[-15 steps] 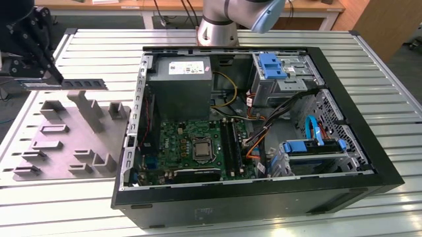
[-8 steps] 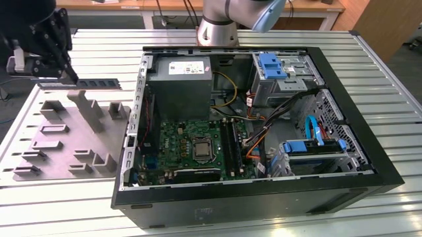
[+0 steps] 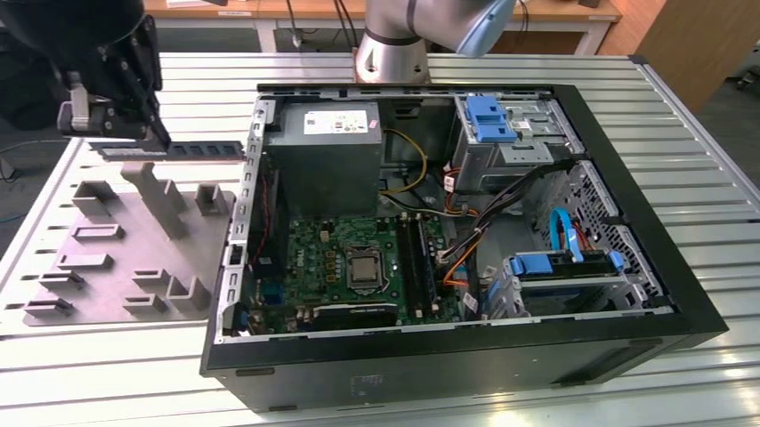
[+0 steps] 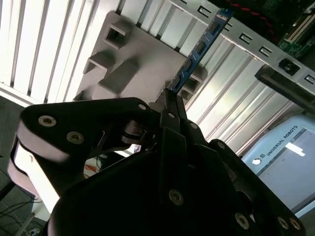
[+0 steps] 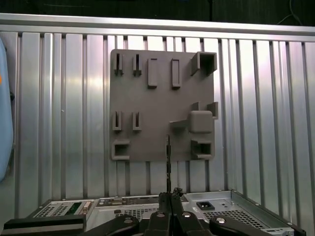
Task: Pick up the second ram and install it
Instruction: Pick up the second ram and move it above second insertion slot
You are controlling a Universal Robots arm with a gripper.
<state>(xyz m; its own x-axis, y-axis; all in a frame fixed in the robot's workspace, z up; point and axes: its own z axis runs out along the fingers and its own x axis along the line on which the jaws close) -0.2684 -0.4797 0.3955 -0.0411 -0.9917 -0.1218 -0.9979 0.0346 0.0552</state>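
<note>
The second ram (image 3: 178, 150) is a thin stick held level in the air above the grey fixture block (image 3: 119, 258), at the exterior view's left, just outside the open computer case (image 3: 665, 294). My gripper (image 3: 119, 140) is shut on it near its middle. In the second wrist view the blue stick (image 4: 199, 49) juts out from the closed fingertips of the gripper (image 4: 171, 101) toward the case wall. In the first wrist view the ram (image 5: 168, 162) shows edge-on as a thin dark line over the fixture (image 5: 157, 98), rising from the gripper (image 5: 169, 196).
Inside the case lies the green motherboard (image 3: 320, 258), with long black memory slots (image 3: 416, 258) beside the processor socket. A grey power supply (image 3: 323, 160), blue drive cages (image 3: 505, 120) and loose cables (image 3: 475, 222) fill the rest. The slatted metal table (image 3: 700, 142) surrounds everything.
</note>
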